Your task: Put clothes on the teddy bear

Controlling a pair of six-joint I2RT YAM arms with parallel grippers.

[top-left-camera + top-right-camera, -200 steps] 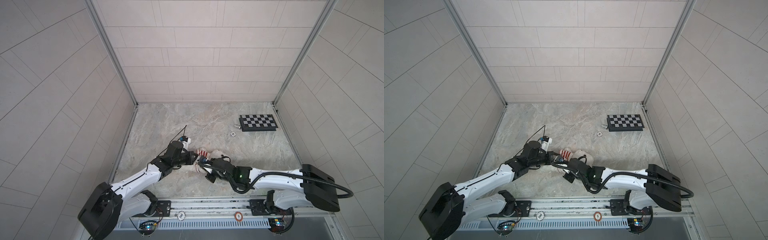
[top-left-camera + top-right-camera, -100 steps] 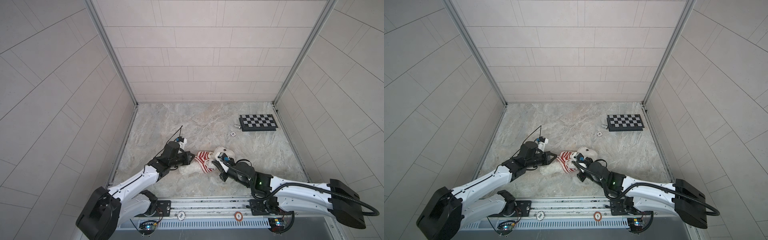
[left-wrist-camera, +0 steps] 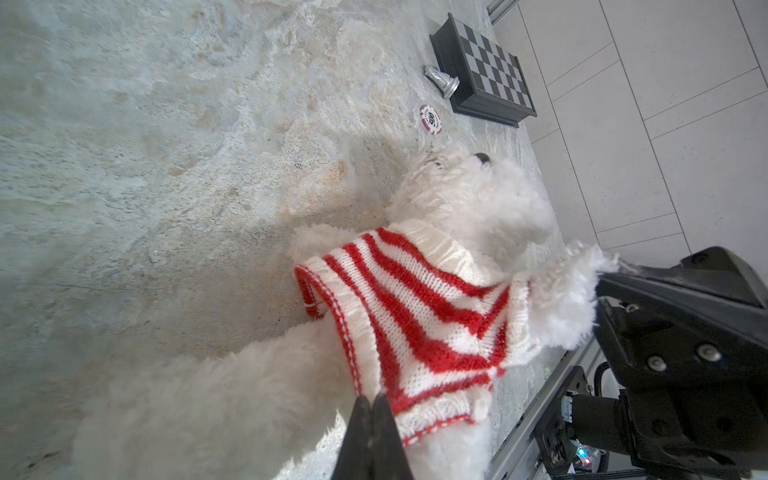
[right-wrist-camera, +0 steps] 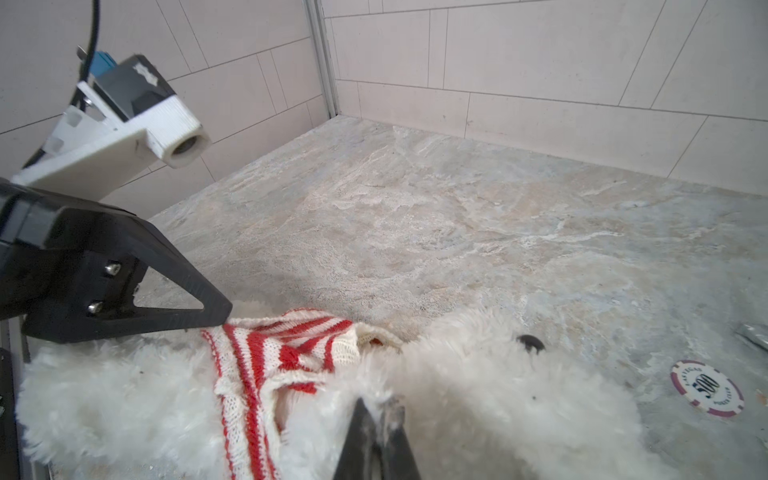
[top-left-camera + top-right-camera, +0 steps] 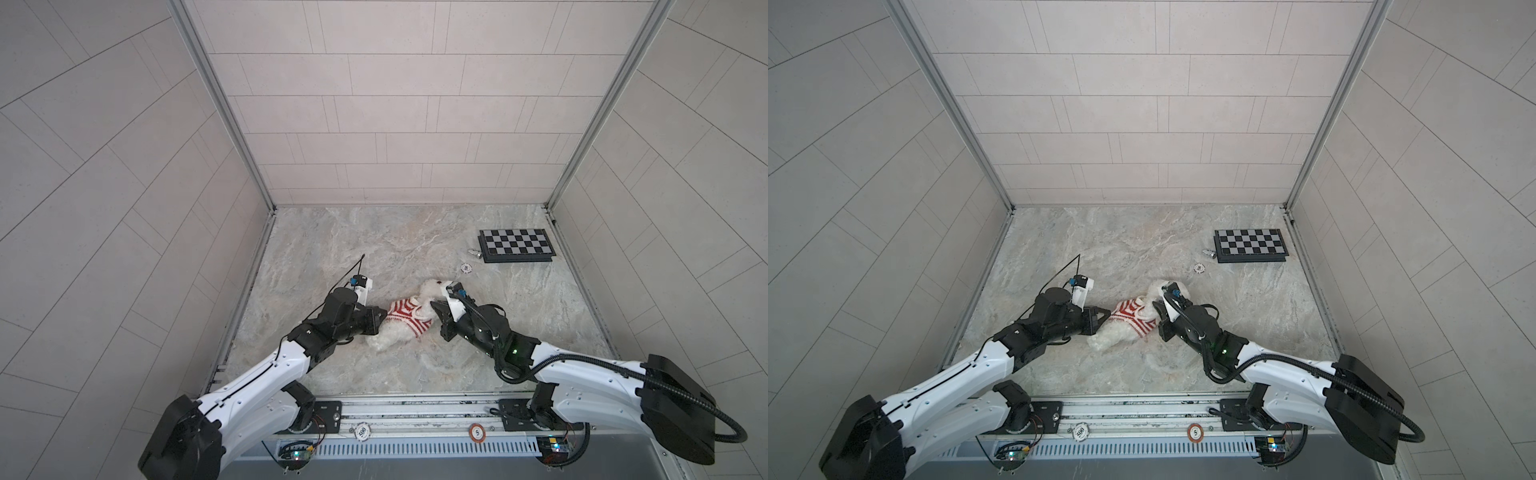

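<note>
While both arms are reaching low over the surface [image 5: 374,245], I am seeing the teddy bear [image 5: 388,336] lying mid-surface between them. On one side the left end effector [image 5: 383,313] is pinching the striped sweater [image 5: 405,318] at its hem. On the other the right end effector [image 5: 435,306] is clamping the bear's outstretched paw. Fluffy white fur and a dark nose are showing, with the sweater covering the torso.
</note>
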